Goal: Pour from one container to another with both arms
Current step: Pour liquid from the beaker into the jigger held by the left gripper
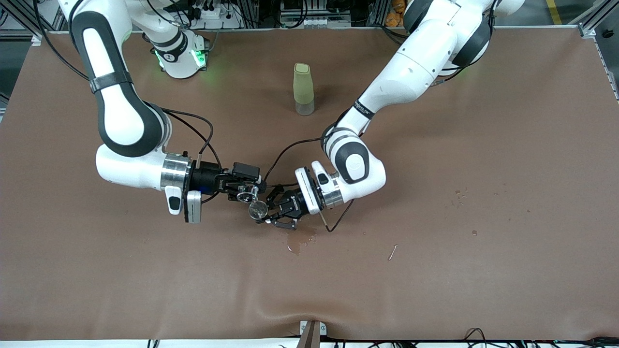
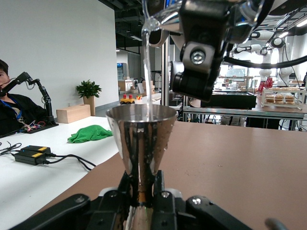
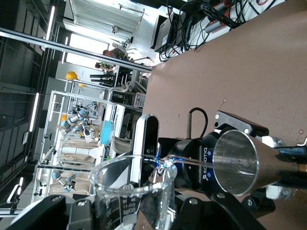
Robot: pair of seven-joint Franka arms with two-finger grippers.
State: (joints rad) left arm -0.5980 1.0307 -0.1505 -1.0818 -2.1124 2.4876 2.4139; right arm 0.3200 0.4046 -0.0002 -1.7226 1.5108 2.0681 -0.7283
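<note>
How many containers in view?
3: glass beaker in the right gripper, tipped over the metal jigger held by the left gripper; green bottle standing nearer the bases.

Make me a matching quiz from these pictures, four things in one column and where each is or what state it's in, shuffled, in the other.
Things:
1. glass beaker
2. metal cup
3. green bottle
4. wet patch

Places or states:
A. standing alone on the table, nearer the arm bases
B. tipped in the right gripper, pouring
C. on the table under the grippers
D. upright in the left gripper, catching the stream

Pairs: 1-B, 2-D, 3-A, 4-C
</note>
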